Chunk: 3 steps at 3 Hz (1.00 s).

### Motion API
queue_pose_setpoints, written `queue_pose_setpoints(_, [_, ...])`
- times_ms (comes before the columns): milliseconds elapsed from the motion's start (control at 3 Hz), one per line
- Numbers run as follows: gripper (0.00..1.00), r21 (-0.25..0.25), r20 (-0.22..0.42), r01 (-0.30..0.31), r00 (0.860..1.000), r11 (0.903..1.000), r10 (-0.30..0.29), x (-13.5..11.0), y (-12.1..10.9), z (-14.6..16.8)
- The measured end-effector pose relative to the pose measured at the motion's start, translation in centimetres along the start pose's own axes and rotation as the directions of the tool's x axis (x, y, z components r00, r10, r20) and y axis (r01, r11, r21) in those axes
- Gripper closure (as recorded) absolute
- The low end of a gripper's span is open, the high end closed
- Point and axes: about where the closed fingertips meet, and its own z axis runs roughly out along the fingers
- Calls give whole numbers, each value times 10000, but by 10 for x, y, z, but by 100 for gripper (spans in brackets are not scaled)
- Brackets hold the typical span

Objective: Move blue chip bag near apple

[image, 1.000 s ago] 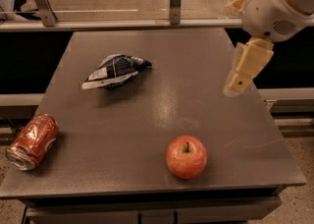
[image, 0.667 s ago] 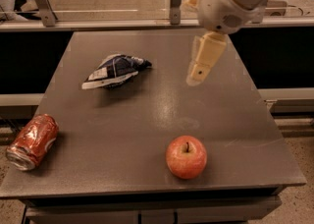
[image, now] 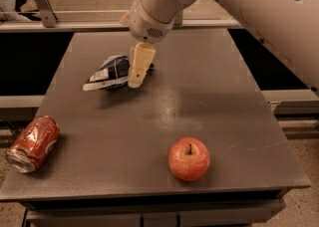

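Note:
The blue chip bag [image: 108, 73], dark navy with white panels, lies crumpled on the grey table [image: 164, 116] at the back left. The apple [image: 189, 159], red with a short dark stem, sits near the front edge, right of centre. My gripper [image: 137, 71] hangs from the white arm and points down just over the bag's right end, hiding part of it. The apple is well apart from the bag, toward the front right.
A crushed red soda can [image: 32, 143] lies on its side at the table's front left corner. A metal rail [image: 75, 24] with an upright bracket runs behind the table. The floor drops away on both sides.
The arm has swung left across the table, from its right edge to over the chip bag's right end. The bag, apple and can have not moved.

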Motion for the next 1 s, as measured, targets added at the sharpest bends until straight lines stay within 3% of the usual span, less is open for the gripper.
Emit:
queue_pose_setpoints(333, [0, -99, 42, 55, 10000, 9999, -55, -3, 0, 7])
queue_pose_setpoints(1000, [41, -131, 48, 102, 9999, 9999, -102, -6, 1, 8])
